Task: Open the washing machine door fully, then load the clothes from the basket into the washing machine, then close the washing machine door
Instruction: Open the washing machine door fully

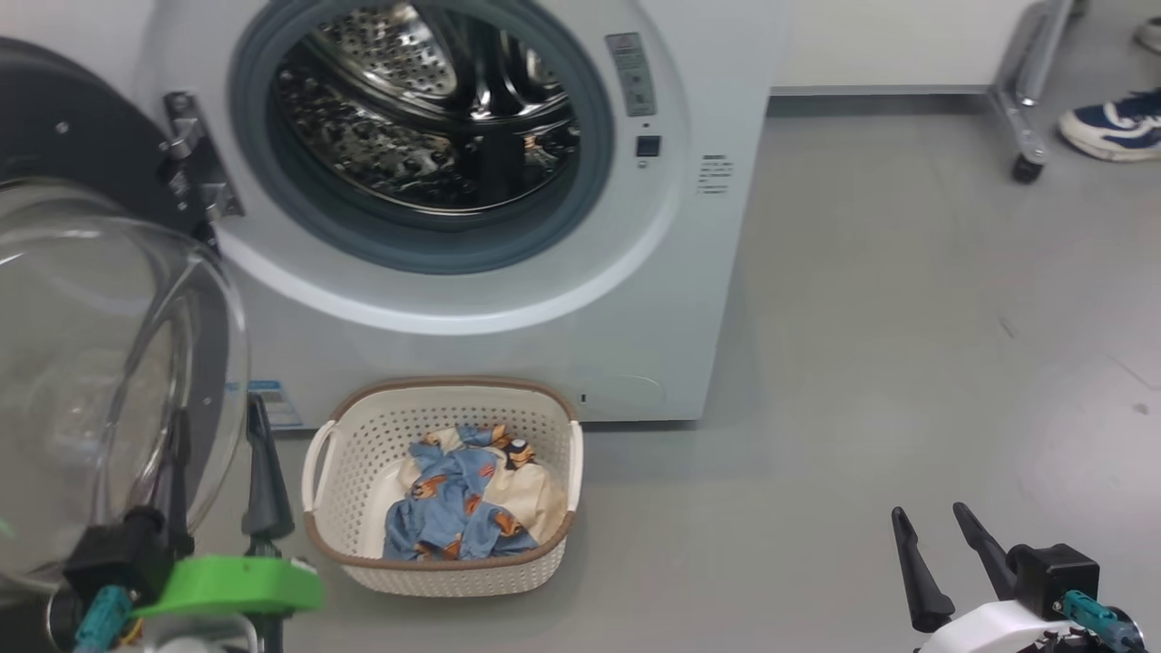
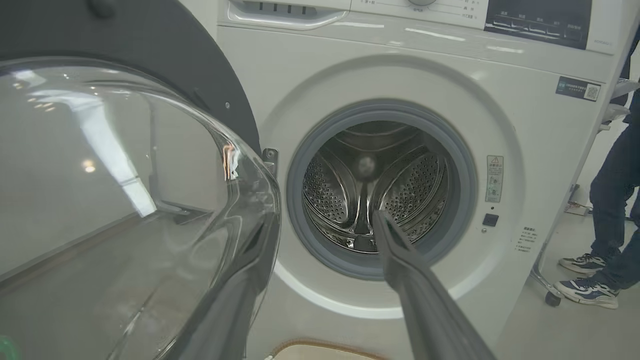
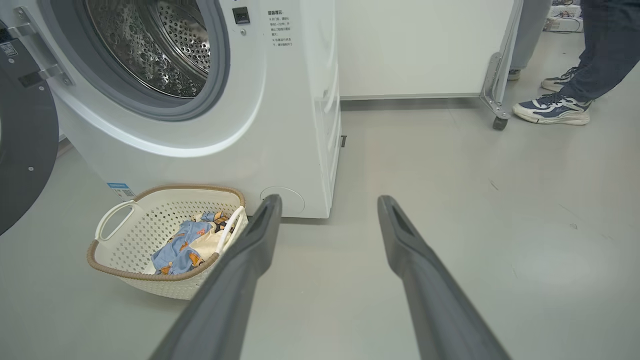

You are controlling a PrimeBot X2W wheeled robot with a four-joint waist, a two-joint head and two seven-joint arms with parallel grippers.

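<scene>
1. The washing machine [image 1: 689, 272] sits dead ahead with the washing machine door [image 1: 91, 345] swung out to the robot's left. Its black ring and the big clear glass bowl are right up close to the head camera.
2. The left tool [image 1: 218, 408] is down at the lower left, fingers pointing up and spread wide, not clamped on anything. In the left wrist view one finger sits behind the glass bowl, seen through it, and the other stands clear on the far side, in front of the drum opening. So the bowl's edge runs between the two fingers. I can't tell whether the hidden finger actually touches the glass.
3. The right tool [image 1: 929, 512] is at the lower right, well away from the machine. Its fingers are spread apart too, with nothing between them. Its own wrist view has the grey floor [image 1: 907, 363] past the fingertips.
4. The basket [image 1: 435, 385] is on the floor right in front of the machine, below the round opening and near the machine's base. It's between the two tools, closer to the left one.
5. The clothes [image 1: 458, 508] are lying in the basket as a crumpled blue and cream heap with orange bear prints, piled toward the basket's right half.
6. The steel drum [image 1: 426, 118] shows through the grey gasket [image 1: 599, 181], shiny and perforated.
7. There's a blue sticker [image 1: 277, 404] on the machine's lower corner, just left of the basket.
8. At the far right stands a wheeled metal leg [image 1: 1025, 91], with a person's navy sneaker [image 1: 1116, 127] next to it.
</scene>
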